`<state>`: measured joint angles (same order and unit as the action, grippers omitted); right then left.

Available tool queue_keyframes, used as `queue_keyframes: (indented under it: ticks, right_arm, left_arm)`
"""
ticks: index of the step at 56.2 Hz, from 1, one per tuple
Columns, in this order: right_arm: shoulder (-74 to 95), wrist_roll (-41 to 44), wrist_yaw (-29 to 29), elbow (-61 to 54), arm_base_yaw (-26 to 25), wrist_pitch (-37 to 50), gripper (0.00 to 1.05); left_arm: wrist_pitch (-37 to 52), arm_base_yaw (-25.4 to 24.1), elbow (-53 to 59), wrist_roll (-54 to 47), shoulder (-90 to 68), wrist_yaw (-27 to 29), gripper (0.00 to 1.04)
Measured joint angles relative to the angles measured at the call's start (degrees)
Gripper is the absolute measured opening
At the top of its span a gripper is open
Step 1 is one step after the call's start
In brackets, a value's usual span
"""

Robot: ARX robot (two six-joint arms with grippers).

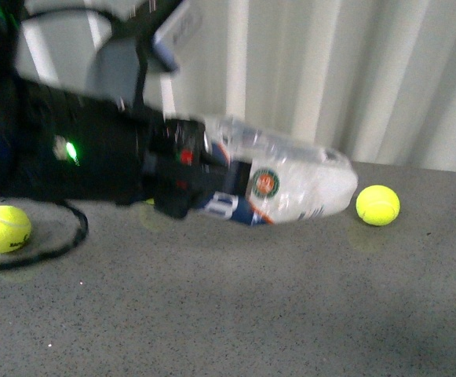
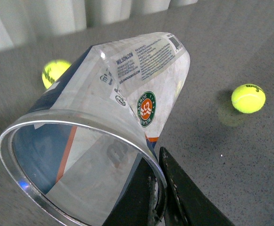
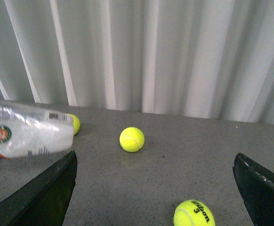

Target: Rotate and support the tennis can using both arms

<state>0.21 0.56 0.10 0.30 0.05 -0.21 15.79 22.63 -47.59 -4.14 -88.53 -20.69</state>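
Observation:
The tennis can (image 1: pixel 290 184), clear dented plastic with a white, navy and orange label and a round emblem, lies nearly level above the grey table, its closed end pointing right. My left gripper (image 1: pixel 182 184) is shut on its open end. In the left wrist view the metal rim of the can (image 2: pixel 127 89) fills the foreground, and my left gripper (image 2: pixel 151 188) pinches the can's wall at that rim between two black fingers (image 2: pixel 184 193). My right gripper (image 3: pixel 155 188) is open above the table with nothing between its fingers. The closed end of the can (image 3: pixel 28 134) shows beside one finger.
Yellow tennis balls lie on the grey table (image 1: pixel 235 306): one ball (image 1: pixel 377 205) right of the can, another ball (image 1: pixel 3 228) at the left by a black cable (image 1: pixel 55 239). A Wilson ball (image 3: pixel 194 213) lies on the table beyond the open right fingers. White curtain (image 1: pixel 353 71) hangs behind.

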Motion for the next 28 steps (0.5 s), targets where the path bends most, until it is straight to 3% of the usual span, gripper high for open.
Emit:
queue_keyframes:
  ticks: [18,22,28]
  right_arm:
    - [0.02,0.00,0.00,0.00,0.00,0.00,0.97]
    - [0.00,0.00,0.00,0.00,0.00,0.00,0.97]
    - [0.00,0.00,0.00,0.00,0.00,0.00,0.97]
  left_arm:
    - [-34.47,2.73,-18.29,-42.14,6.32,7.65,0.04]
    - [-43.89,3.21,-22.49,-57.22,3.98,12.59,0.04]
    - [-49.29,3.72,-24.81,-69.22,1.66,19.04,0.04]
